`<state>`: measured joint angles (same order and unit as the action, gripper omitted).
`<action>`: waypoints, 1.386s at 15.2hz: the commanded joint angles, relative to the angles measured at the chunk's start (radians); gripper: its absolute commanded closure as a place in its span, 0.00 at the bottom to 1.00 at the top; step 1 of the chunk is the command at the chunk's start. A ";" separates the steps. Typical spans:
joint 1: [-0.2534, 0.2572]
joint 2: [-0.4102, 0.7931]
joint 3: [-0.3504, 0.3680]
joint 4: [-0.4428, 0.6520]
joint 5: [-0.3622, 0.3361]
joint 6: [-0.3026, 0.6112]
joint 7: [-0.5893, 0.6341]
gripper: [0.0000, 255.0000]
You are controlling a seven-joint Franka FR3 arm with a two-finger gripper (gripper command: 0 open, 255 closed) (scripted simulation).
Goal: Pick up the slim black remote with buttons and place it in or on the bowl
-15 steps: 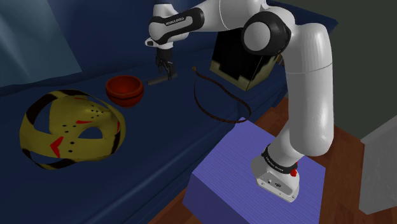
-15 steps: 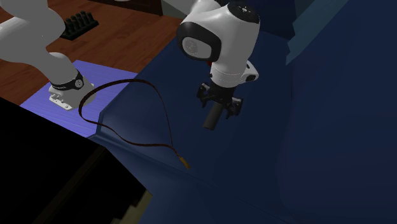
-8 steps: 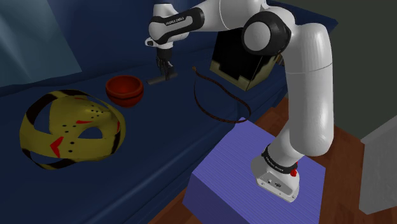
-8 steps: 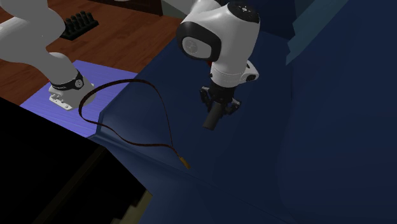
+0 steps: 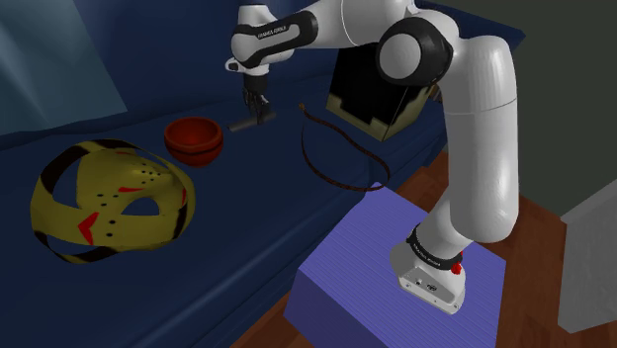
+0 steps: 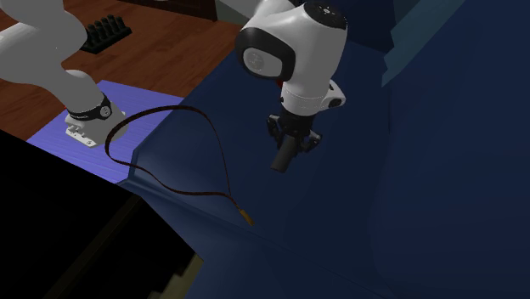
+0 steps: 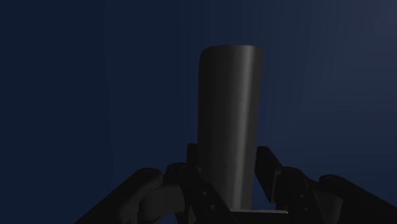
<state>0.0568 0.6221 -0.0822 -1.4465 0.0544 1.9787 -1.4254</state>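
Note:
The remote [image 7: 229, 121] is a slim dark grey bar, plain on the side I see, lying on the dark blue seat [image 5: 247, 217]. My gripper [image 7: 229, 175] points down at it and is shut on its near end, one black finger [image 7: 193, 159] pressed to each long side. In the shoulder view the gripper [image 5: 257, 111] stands over the remote [image 5: 244, 126], with the red bowl [image 5: 193, 139] a short way off toward that view's left. The second exterior view has the gripper [image 6: 292, 146] clasping the remote [image 6: 282, 160] under the white wrist.
A yellow mask [image 5: 109, 203] with red marks lies at the shoulder view's left. A thin brown cord [image 5: 331, 158] loops over the seat's edge beside a black and tan box [image 5: 381, 94]. The purple stand [image 5: 366, 287] sits lower right, on a wooden floor.
The fingers stood apart around the remote a second ago and have since closed on it. Arm and remote have stayed in place.

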 commanded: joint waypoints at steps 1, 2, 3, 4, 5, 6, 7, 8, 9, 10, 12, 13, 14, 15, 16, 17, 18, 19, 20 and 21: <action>0.000 -0.007 -0.001 0.008 -0.001 -0.017 0.000 1.00; 0.000 -0.013 -0.001 0.014 -0.001 -0.027 0.000 1.00; 0.000 -0.018 -0.001 0.019 -0.002 -0.038 0.001 1.00; 0.000 -0.022 -0.001 0.025 -0.002 -0.049 0.001 1.00; 0.000 -0.027 -0.002 0.032 -0.003 -0.059 0.001 1.00; 0.000 -0.031 -0.002 0.039 -0.003 -0.071 0.002 1.00; 0.000 -0.035 -0.002 0.046 -0.003 -0.082 0.002 1.00; 0.000 -0.039 -0.002 0.053 -0.004 -0.093 0.002 1.00; 0.000 -0.043 -0.003 0.060 -0.004 -0.104 0.002 1.00; 0.000 -0.047 -0.003 0.068 -0.005 -0.116 0.003 1.00; 0.000 -0.053 -0.003 0.085 -0.005 -0.139 0.003 1.00; -0.001 -0.056 -0.003 0.094 -0.005 -0.151 0.004 1.00; -0.001 -0.059 -0.004 0.103 -0.006 -0.162 0.004 1.00; -0.001 -0.061 -0.004 0.113 -0.006 -0.175 0.004 1.00; -0.001 -0.063 -0.004 0.123 -0.006 -0.187 0.004 1.00; -0.001 -0.065 -0.004 0.133 -0.007 -0.199 0.004 1.00; -0.001 -0.067 -0.004 0.143 -0.007 -0.211 0.005 1.00; -0.002 -0.069 -0.004 0.154 -0.007 -0.224 0.005 1.00; -0.002 -0.070 -0.004 0.166 -0.007 -0.237 0.005 1.00; -0.002 -0.071 -0.005 0.178 -0.007 -0.250 0.005 1.00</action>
<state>0.0549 0.5575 -0.0864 -1.2732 0.0475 1.7404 -1.4198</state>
